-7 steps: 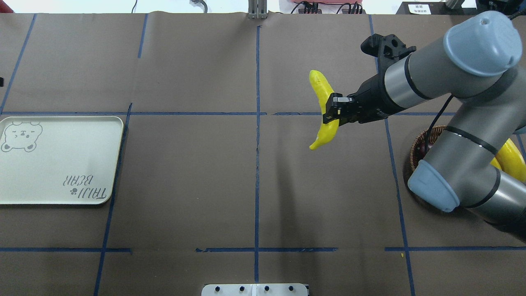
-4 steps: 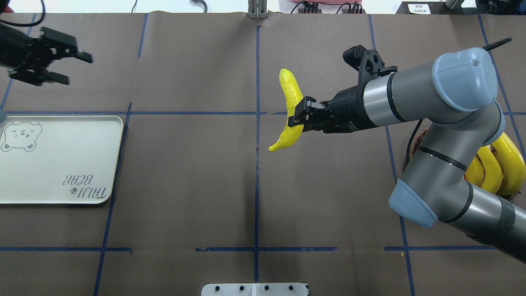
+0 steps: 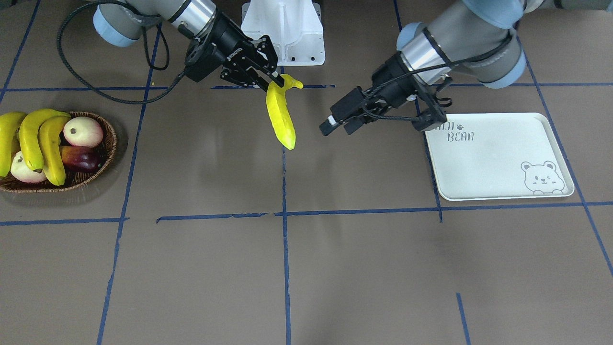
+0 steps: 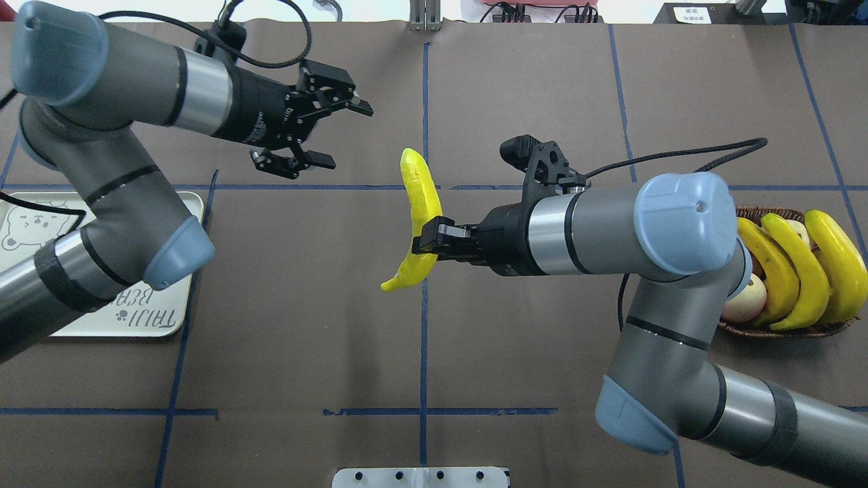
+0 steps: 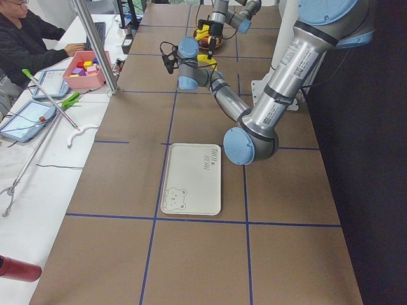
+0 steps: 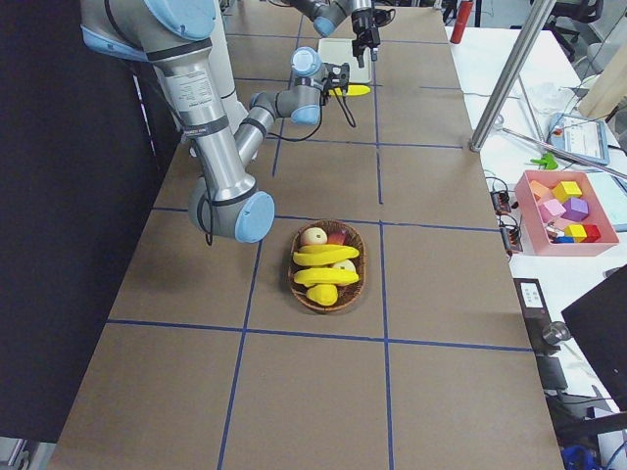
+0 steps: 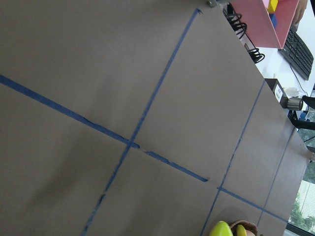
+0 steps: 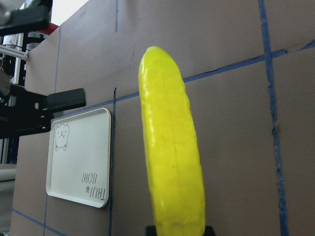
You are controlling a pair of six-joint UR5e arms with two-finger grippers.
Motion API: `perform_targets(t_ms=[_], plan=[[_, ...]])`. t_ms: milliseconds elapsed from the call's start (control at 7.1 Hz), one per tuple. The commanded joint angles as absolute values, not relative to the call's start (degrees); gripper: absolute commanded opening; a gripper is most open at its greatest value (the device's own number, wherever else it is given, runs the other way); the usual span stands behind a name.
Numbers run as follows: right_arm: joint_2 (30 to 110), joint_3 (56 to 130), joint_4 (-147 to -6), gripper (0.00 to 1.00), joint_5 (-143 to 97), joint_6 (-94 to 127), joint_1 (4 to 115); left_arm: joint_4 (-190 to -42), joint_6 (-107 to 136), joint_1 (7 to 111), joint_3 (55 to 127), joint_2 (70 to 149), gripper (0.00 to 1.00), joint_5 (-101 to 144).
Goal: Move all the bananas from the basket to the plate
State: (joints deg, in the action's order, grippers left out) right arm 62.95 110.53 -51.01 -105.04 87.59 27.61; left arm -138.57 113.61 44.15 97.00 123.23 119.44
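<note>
My right gripper (image 4: 428, 245) is shut on one yellow banana (image 4: 420, 203) and holds it in the air over the table's middle; it also shows in the front view (image 3: 281, 117) and fills the right wrist view (image 8: 172, 147). My left gripper (image 4: 344, 134) is open and empty, a little to the left of and beyond the banana, its fingers pointing at it (image 3: 341, 125). Three bananas (image 4: 786, 271) lie in the brown wicker basket (image 4: 780, 332) at the right, beside my right elbow. The off-white bear plate (image 4: 152, 318) lies at the left, empty and partly under my left arm.
The basket (image 3: 111, 139) also holds pale round fruit (image 3: 82, 132) and a dark red fruit (image 3: 79, 158). The white robot base (image 3: 282, 33) stands at the near edge. A pink bin of blocks (image 6: 568, 206) and an operator (image 5: 25, 38) are beyond the table.
My right arm has carried the banana left and toward the robot, to the table's middle. My left arm has swung in from the far left, gripper open, to near the banana.
</note>
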Motion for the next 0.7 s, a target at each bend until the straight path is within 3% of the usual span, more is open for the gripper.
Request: perform_targets(t_ms=[0,422,563], plan=[[62.1,110.3,-51.3,0.03,-102.5,85.7,25.5,-138.5,113.8,38.8,96.6,124.4,1.0,115.0],[62.1,110.3,-51.3,0.03,-102.3,85.7,25.5,-138.6,113.5,36.6,96.6,124.3,0.98,113.4],[62.1,110.2,-51.3,0.03,-102.4,85.7,25.5,-138.6,113.4,36.6,97.0,123.9,0.92,113.4]])
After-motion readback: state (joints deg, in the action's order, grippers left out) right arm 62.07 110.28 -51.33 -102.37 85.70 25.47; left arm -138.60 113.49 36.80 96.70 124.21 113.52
